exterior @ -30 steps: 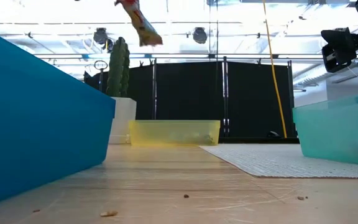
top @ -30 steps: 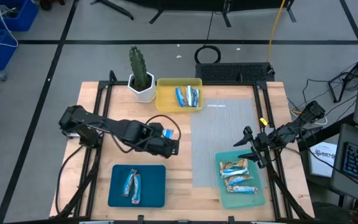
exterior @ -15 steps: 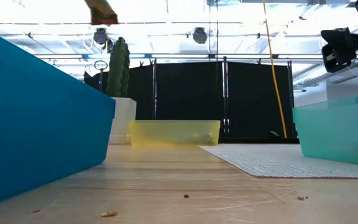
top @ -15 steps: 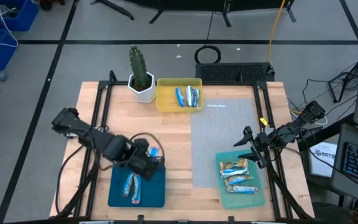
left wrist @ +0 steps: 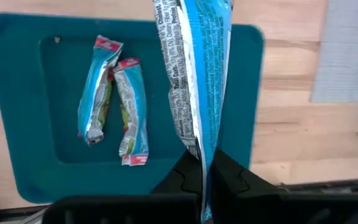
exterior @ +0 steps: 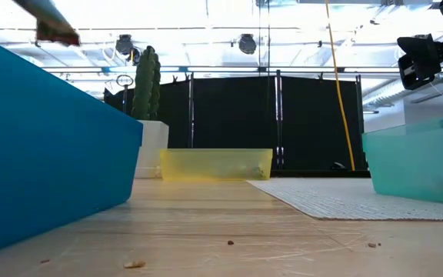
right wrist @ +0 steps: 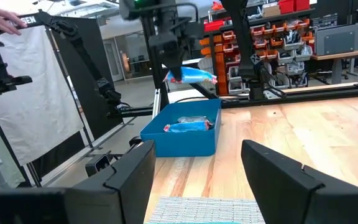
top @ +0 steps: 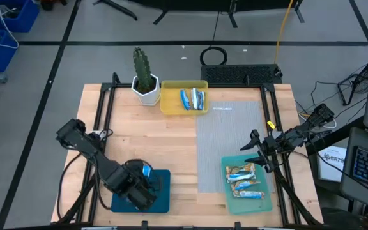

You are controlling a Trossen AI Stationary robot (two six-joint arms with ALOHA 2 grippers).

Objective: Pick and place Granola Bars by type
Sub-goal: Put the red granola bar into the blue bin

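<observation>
L gripper (left wrist: 205,180) clamped on one end of a blue-and-white bar (left wrist: 194,74); bar sticks out well past the fingertips, loose end free. In high view gripper sits over the dark teal tray (top: 165,198) at the front-left of the tabletop (top: 171,137), bar end just showing. Not yet let go.

Two bars of same blue type already lie side by side in the tray, touching or nearly so: one (left wrist: 98,87) nearer the tray wall, the other (left wrist: 132,106) beside it. Held bar hangs over the free part of the tray floor, next to them.

Risks from here (my judgement):
- grip is on the wrapper end only, so bar can swing or twist on release and land across the tray rim, or tip out onto the wood.
- dropped from height, shiny wrapper may slide or bounce and land on top of the two bars; no harm to sorting, but untidy.
- if gripper goes lower, fingers could hit the tray wall or nudge the tray; tray looks light, prob. shifts easily.
- wrapper could cling to a finger pad on opening and get carried off w/ the arm.

R gripper (top: 255,152) waits w/ fingers spread, empty, beside the light teal tray (top: 267,203), which holds four blue, white and tan bars (top: 245,181). Yellow tray (top: 168,105) at back holds three more blue bars (top: 193,99); a cactus in a white pot (top: 144,80) stands just beside it.
</observation>
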